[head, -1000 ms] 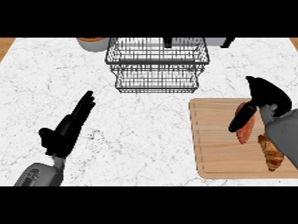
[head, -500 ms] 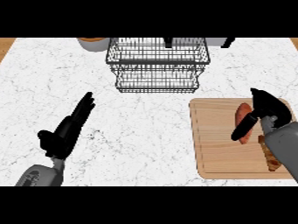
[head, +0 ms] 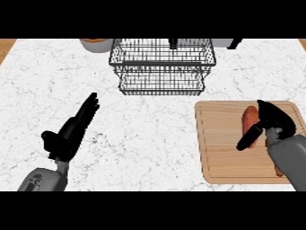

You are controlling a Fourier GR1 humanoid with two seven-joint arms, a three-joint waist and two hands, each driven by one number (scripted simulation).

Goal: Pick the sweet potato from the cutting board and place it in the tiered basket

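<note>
The reddish-orange sweet potato (head: 250, 118) lies lengthwise on the wooden cutting board (head: 221, 148) at the right of the counter. My right hand (head: 276, 121) hovers over it, dark fingers along its right side and the thumb (head: 248, 140) spread out across its near end. The fingers are not curled round it, so the hand is open. My forearm hides most of the croissant beside the sweet potato. The black wire tiered basket (head: 162, 67) stands at the back centre, well apart from the board. My left hand (head: 69, 132) rests open at the lower left, fingers straight and pointing away.
A round bowl (head: 96, 44) sits at the back, left of the basket. Dark objects (head: 234, 43) show along the back edge behind the basket. Wooden floor borders the white marble counter (head: 148, 134) at both sides.
My right hand has drawn back toward the near edge over the board, uncovering more of the sweet potato's far end. The left hand has stayed still.
</note>
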